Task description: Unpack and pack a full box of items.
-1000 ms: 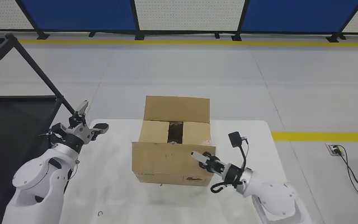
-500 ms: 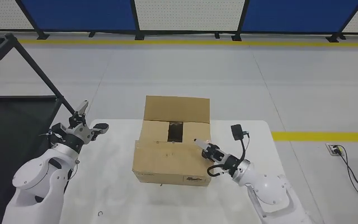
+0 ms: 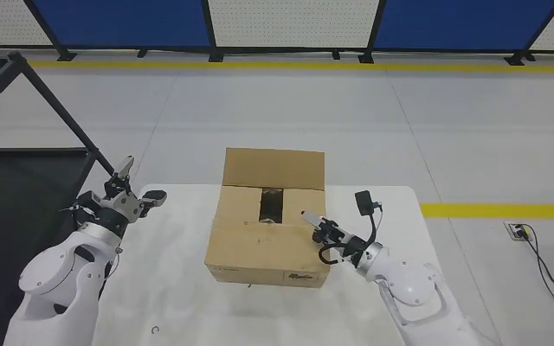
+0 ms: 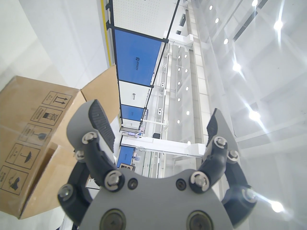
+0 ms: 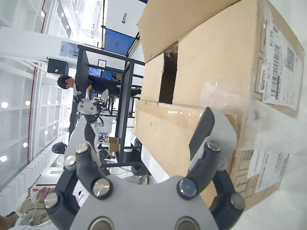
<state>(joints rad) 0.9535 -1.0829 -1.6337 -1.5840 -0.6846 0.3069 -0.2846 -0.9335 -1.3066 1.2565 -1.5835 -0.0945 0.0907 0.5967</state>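
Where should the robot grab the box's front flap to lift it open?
Probably the front flap by its free edge. It lies flat on the box, so come from above at the gap between the side flaps, where one of the jaws could slip under. The open right gripper is near that edge.

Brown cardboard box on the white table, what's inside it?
The brown cardboard box shows only a narrow dark gap between its folded top flaps; nothing there can be made out. The flaps cover the rest.
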